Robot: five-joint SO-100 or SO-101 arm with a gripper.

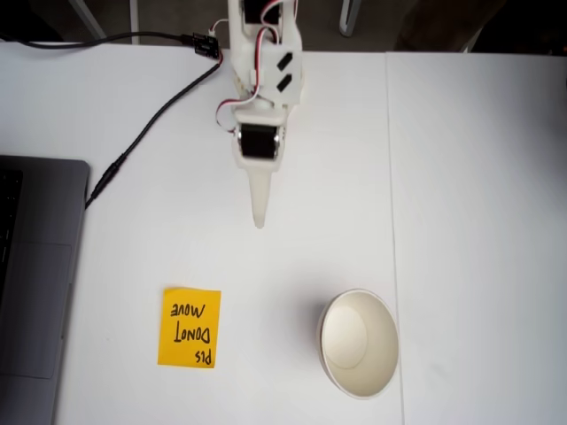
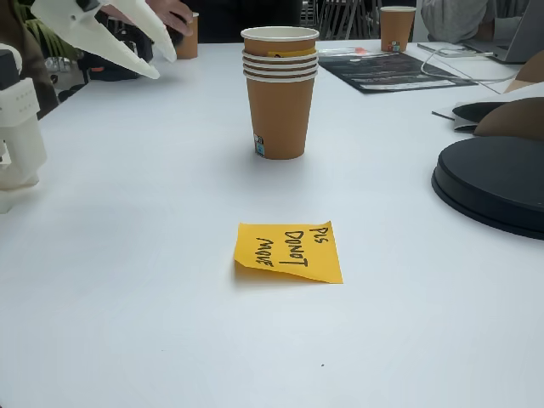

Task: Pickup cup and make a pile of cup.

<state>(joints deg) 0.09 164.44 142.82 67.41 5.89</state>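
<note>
Pile of cup (image 2: 280, 92): several brown paper cups nested upright, showing stacked rims, well clear of your gripper (image 1: 259, 217), beyond and to one side of its tip. The orange sticky note (image 2: 289, 252) lies flat, also apart. Fingers look open and hold nothing. Risk: a low or skewed approach would likely topple the tall stack

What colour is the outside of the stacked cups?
Brown-orange kraft, with cream-white rims and inside; the pile of cups shows this best in the side-on fixed view.
</note>
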